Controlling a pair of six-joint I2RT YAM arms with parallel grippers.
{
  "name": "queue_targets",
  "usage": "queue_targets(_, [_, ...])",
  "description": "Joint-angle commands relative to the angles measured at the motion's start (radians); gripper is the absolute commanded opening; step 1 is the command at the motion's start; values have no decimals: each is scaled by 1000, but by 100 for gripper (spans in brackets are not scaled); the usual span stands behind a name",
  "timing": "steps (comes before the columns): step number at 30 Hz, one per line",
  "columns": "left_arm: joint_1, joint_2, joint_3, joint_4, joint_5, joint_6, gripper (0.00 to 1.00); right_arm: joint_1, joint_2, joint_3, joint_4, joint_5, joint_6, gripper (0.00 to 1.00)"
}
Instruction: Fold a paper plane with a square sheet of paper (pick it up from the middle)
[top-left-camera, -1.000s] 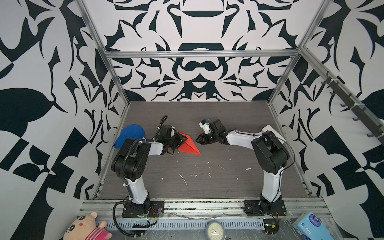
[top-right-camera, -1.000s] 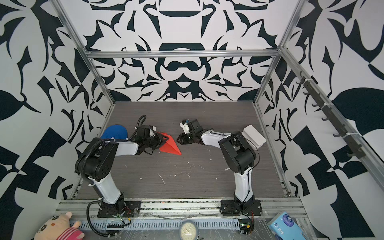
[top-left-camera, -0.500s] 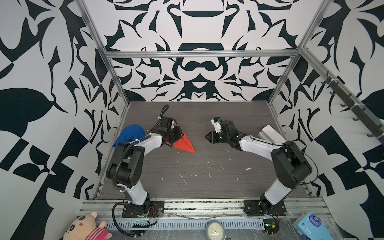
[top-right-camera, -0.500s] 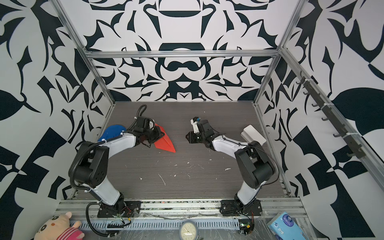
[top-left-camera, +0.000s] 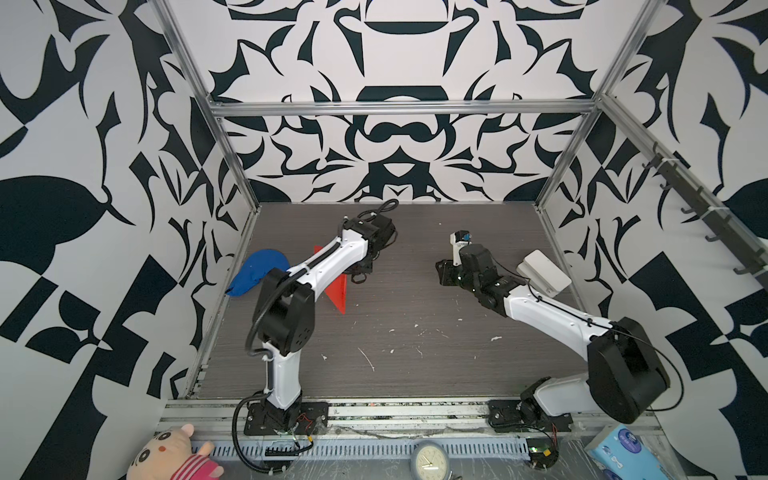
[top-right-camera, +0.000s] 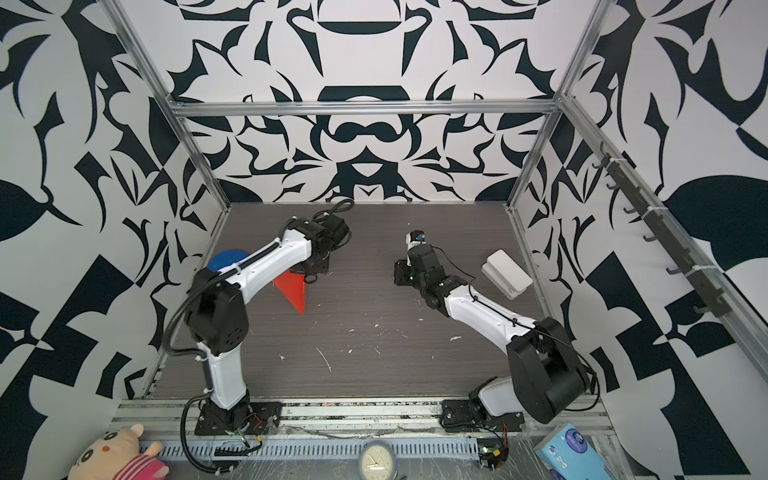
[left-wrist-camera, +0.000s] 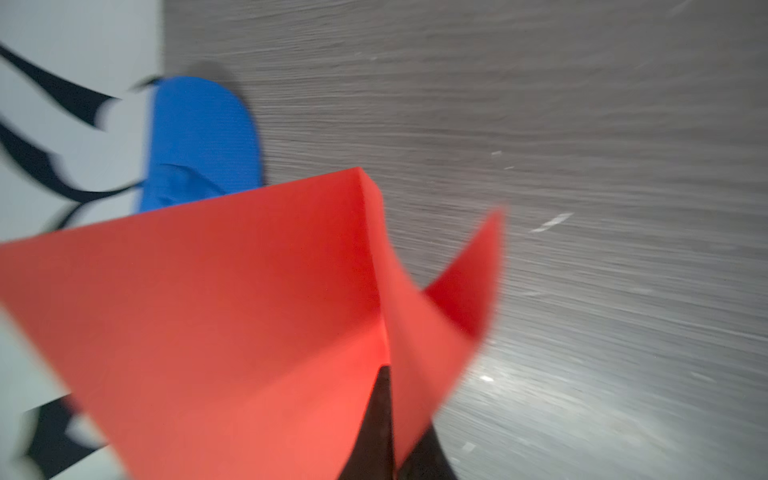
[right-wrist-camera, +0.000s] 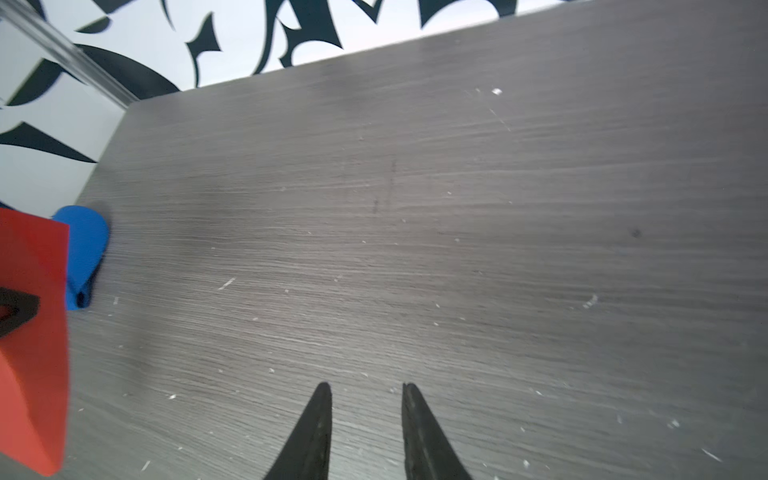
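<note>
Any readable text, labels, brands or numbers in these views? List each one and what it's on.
Nothing reads clearly in any view.
Clock dial: marks around the face, too small to read.
Blue tissue pack: white print and a logo-like mark, too blurred to read.
Folded red paper, white box, blue cloth: no marks visible.

We look into a booth of black-and-white patterned walls (top-left-camera: 395, 137) braced by aluminium bars (top-left-camera: 399, 108), a rail of black hooks (top-left-camera: 721, 222) on the right wall, over a dark grey wood-grain floor (top-left-camera: 415, 386) flecked with white scraps (top-left-camera: 368, 359) under soft, even light.
</note>
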Motion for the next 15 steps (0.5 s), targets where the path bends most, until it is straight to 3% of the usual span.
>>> queue_targets(1, [-27,130,89,-256,-194,-52,7,-10,-25,-11,-14,40,29,31])
queue_targets(6, [-70,326,223,-317,-248,-72,7,-19,-22,-19,-13,25,38,30])
queue_targets(15, [-116,504,336,-252,-173,-27,13,-28,-12,-33,-7,-9,68,28])
